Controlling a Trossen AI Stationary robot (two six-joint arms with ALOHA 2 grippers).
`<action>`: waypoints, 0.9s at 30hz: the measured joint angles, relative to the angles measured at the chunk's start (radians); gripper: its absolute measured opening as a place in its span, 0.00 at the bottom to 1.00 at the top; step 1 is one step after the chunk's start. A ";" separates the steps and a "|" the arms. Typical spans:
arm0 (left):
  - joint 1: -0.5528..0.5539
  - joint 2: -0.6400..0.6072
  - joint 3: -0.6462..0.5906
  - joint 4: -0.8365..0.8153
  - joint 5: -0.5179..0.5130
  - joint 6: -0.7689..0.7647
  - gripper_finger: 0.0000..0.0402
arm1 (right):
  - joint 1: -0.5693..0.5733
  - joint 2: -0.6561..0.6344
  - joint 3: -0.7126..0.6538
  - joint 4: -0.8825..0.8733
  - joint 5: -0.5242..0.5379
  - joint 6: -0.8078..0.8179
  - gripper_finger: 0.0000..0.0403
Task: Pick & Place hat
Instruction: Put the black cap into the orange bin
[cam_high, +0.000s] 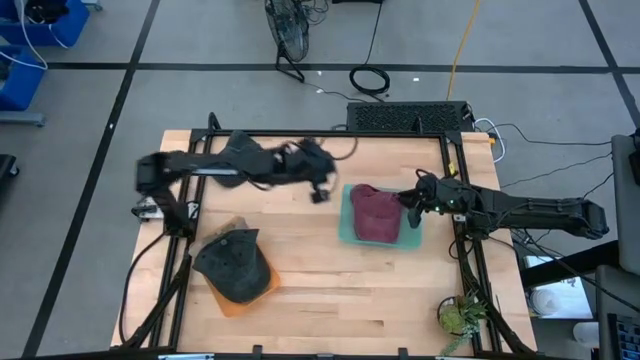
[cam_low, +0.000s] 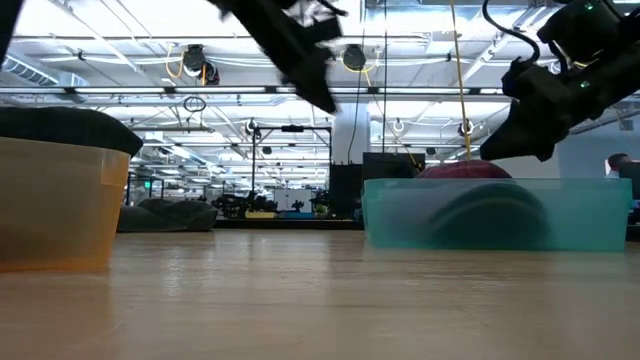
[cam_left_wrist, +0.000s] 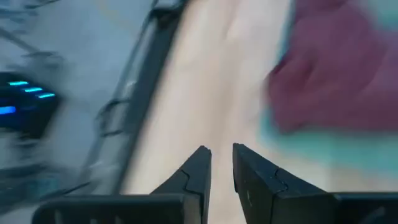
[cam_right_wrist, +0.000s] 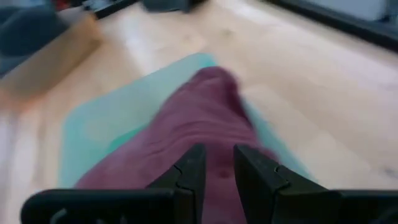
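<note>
Maroon hat (cam_high: 376, 213) sits in teal tray (cam_high: 345, 228), right of desk (cam_high: 330, 290) centre. Right gripper (cam_high: 409, 206) at hat's right edge, just above it; jaws narrow, nothing held, hat directly ahead and below the tips. Left gripper (cam_high: 320, 190) just left of tray, raised off desk, jaws narrow, empty. Dark hat (cam_high: 233, 263) on orange tray (cam_high: 232, 304), front-left.

Motion blur smears the left pincer (cam_high: 320, 192) beyond detail.
</note>
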 joint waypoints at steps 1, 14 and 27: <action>0.007 -0.042 0.000 -0.065 -0.041 0.031 0.18 | 0.000 -0.001 0.000 0.001 -0.031 -0.011 0.18; 0.222 -0.285 0.000 -0.643 -0.254 0.188 0.18 | 0.000 -0.001 0.000 0.006 -0.212 -0.066 0.18; 0.472 -0.084 0.000 -0.955 -0.127 0.489 0.19 | 0.000 0.000 -0.011 0.032 -0.213 -0.096 0.18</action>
